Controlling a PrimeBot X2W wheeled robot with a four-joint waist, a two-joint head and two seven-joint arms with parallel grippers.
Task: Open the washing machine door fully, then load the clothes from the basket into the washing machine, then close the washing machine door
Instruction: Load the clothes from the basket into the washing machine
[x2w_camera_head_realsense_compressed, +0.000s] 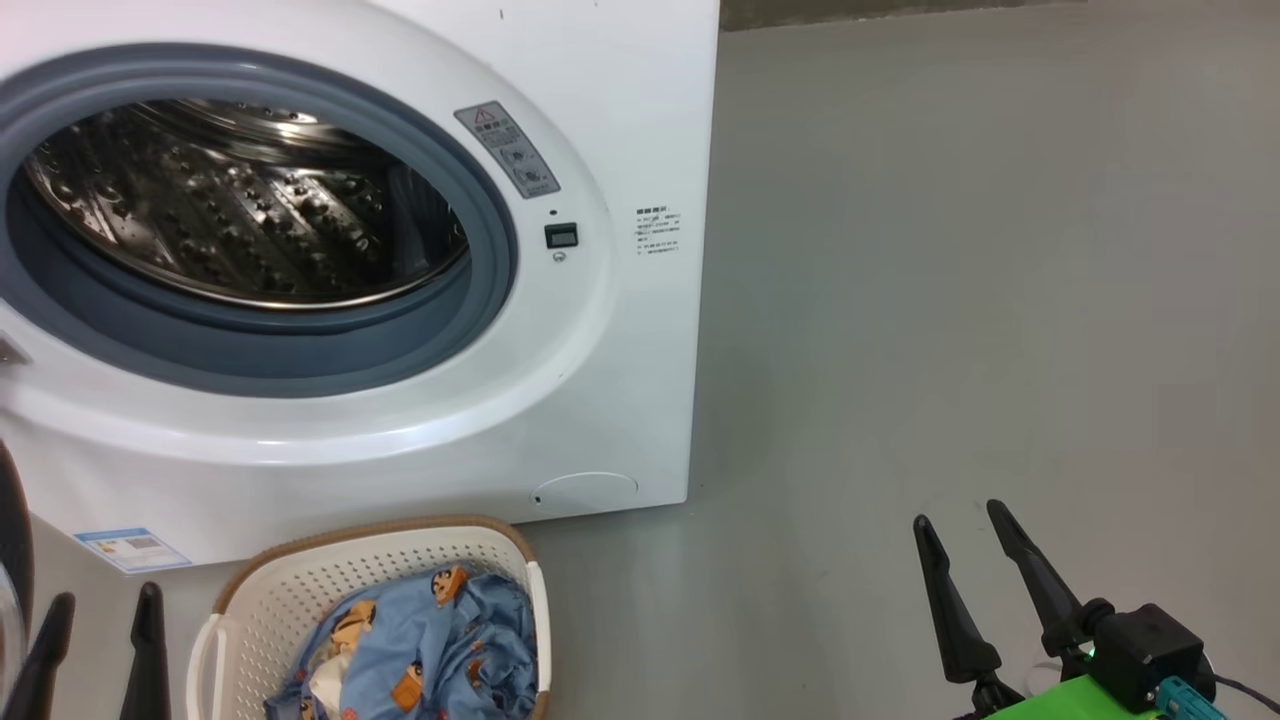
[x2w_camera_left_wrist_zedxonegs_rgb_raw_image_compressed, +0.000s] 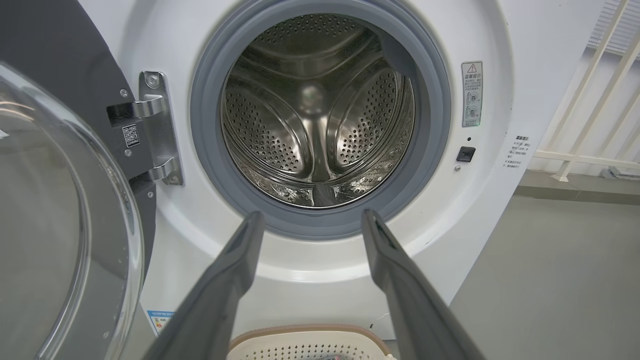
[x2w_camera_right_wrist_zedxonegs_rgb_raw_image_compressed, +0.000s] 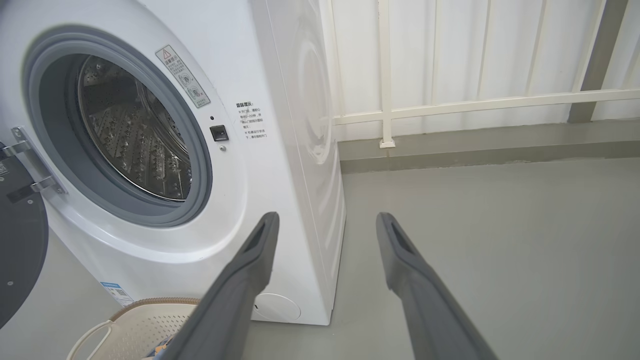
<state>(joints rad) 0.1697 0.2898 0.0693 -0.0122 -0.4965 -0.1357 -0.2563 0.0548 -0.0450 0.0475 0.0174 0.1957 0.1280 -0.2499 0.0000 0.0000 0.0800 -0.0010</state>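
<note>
The washing machine (x2w_camera_head_realsense_compressed: 620, 330) stands at the left with its steel drum (x2w_camera_head_realsense_compressed: 240, 210) exposed. The washing machine door (x2w_camera_left_wrist_zedxonegs_rgb_raw_image_compressed: 55, 225) hangs swung open on its metal hinge (x2w_camera_left_wrist_zedxonegs_rgb_raw_image_compressed: 150, 130) at the machine's left; its dark edge (x2w_camera_head_realsense_compressed: 12, 540) shows in the head view. On the floor in front sits the basket (x2w_camera_head_realsense_compressed: 330, 580), holding blue printed clothes (x2w_camera_head_realsense_compressed: 430, 640). My left gripper (x2w_camera_head_realsense_compressed: 108, 592) is open and holds nothing, just left of the basket. In the left wrist view the left gripper (x2w_camera_left_wrist_zedxonegs_rgb_raw_image_compressed: 313, 213) points at the drum opening above the basket rim (x2w_camera_left_wrist_zedxonegs_rgb_raw_image_compressed: 310, 332). My right gripper (x2w_camera_head_realsense_compressed: 957, 512) is open over the floor, far right.
Grey floor (x2w_camera_head_realsense_compressed: 950, 300) stretches to the right of the machine. A white railing (x2w_camera_right_wrist_zedxonegs_rgb_raw_image_compressed: 450, 105) and a low grey kerb (x2w_camera_right_wrist_zedxonegs_rgb_raw_image_compressed: 475, 145) run along the wall behind. In the right wrist view the right gripper (x2w_camera_right_wrist_zedxonegs_rgb_raw_image_compressed: 327, 215) points past the machine's right front corner.
</note>
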